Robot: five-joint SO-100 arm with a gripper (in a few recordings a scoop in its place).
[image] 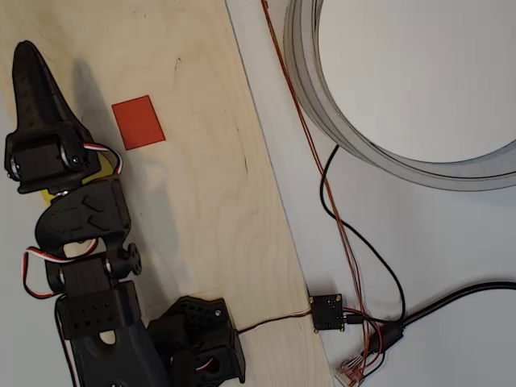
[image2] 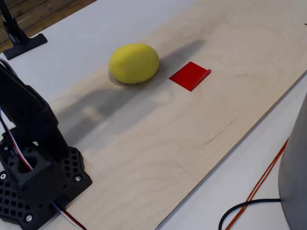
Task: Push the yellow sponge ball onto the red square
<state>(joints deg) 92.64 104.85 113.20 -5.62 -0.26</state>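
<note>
Your gripper [image: 31, 68] is hanging over the left part of the plywood board [image: 201, 210] in the overhead view, pointing up the picture, and honestly I can't tell from here whether its jaws are apart or together since they read as one dark wedge. The yellow sponge ball [image2: 134, 63] sits on the board just to the left of the red square [image2: 190, 75] in the fixed view, close but not touching it (from overhead the arm covers nearly all of the ball, only a yellow sliver peeks out beside the wrist). So I'd say the push hasn't landed yet. What I'd do: get the gripper low and on the far side of the ball from the square, then nudge through the ball's middle, slow. Foam rolls easily and the ball is wider than the patch, so a hard shove probably sends it past. Hit it off-center and it'll likely curve away. The board lies on a white bench [image2: 120, 24].
</note>
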